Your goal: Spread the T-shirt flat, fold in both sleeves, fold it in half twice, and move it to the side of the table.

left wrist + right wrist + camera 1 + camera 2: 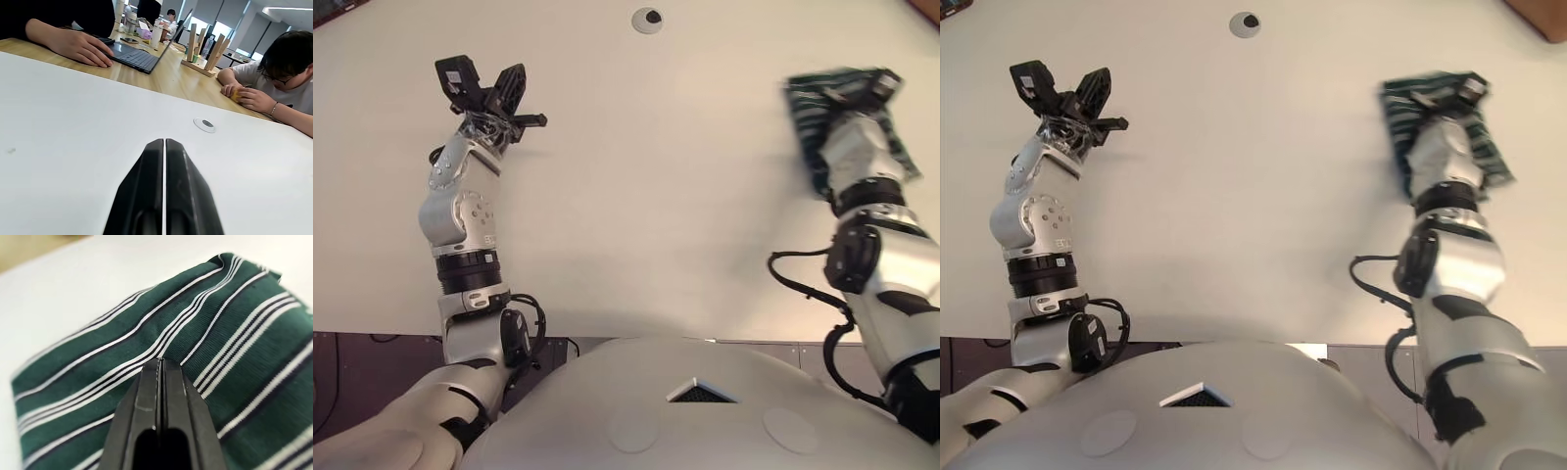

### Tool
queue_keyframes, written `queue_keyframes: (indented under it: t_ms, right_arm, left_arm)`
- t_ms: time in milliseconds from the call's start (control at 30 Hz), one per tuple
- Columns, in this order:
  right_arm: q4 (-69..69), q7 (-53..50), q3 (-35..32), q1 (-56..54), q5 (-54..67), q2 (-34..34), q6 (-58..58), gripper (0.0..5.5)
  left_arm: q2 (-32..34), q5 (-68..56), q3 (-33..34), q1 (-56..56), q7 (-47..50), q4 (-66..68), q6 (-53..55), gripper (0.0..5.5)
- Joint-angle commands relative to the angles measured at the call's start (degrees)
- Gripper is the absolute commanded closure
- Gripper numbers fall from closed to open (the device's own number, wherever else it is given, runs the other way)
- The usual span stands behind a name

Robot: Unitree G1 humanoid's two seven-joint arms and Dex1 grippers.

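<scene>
"Starting at the left hand (164, 144), what do you see?"
"It is closed tight and holds nothing, above bare bench (656, 176). The T-shirt (234, 318) is well apart from it, folded small, just under the right hand (160, 361)."
"And that hand?"
"Also narrow, closed on top of the cloth, and I see no cloth caught in it. The fabric looks light and soft, so I think it slides easily. Better to press it flat or pinch a folded edge."

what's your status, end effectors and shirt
Left end effector shut, over the table, left side. Right end effector shut, over the folded T-shirt at the table's right side. Cable grommet far centre, off the path.
</scene>
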Motion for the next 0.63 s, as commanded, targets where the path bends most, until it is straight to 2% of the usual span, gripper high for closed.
queue_keyframes:
  t_ms: [33,167,300,467,633]
  right_arm:
    - [-2.26,-0.12,4.00,1.84,-4.92,4.26,-4.87,5.50]
    - [-20.60,2.51,12.57,2.47,-11.96,9.50,-14.82,5.50]
    - [-33.89,4.51,17.68,5.72,-15.31,13.37,-15.09,5.50]
    - [-38.10,5.53,19.09,9.90,-16.31,15.54,-12.48,5.50]
    - [-36.37,6.15,18.67,9.86,-16.59,15.78,-11.97,5.50]
  left_arm:
    - [1.52,7.24,-1.11,1.73,4.06,0.40,-6.34,5.48]
    - [-0.05,15.95,-3.99,5.00,9.42,-2.08,-15.09,5.48]
    - [-3.45,20.01,-6.27,7.74,13.58,-3.56,-20.44,5.48]
    - [-7.40,19.59,-6.61,8.72,16.18,-3.25,-20.76,5.48]
    - [-7.77,19.71,-6.47,6.13,16.12,-0.37,-21.40,5.48]
